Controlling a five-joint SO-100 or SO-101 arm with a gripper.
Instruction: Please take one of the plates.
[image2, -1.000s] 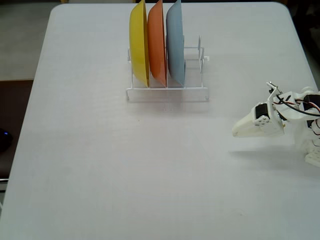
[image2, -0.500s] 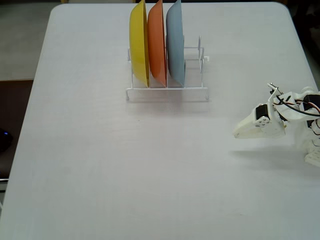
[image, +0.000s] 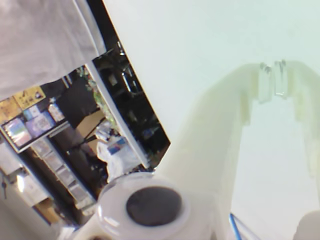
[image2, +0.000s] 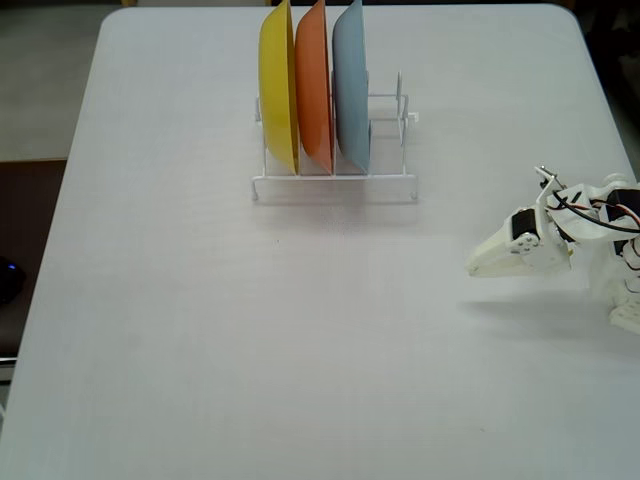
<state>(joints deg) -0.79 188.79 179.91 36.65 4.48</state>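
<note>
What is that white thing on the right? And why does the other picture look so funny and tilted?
The white thing is a small robot arm sitting on a table. At its end are two jaws for grabbing things.

The fixed view comes from a camera that stands still and looks down on the table. The tilted picture comes from a camera riding on the arm's wrist. It sees the two white jaws up close, with the table and a bit of the room behind them. The jaw tips are together and hold nothing.

On the table is a white wire rack. Three plates stand on edge in it: a yellow plate, an orange plate and a light blue plate. The arm is away from the rack and touches no plate.
</note>
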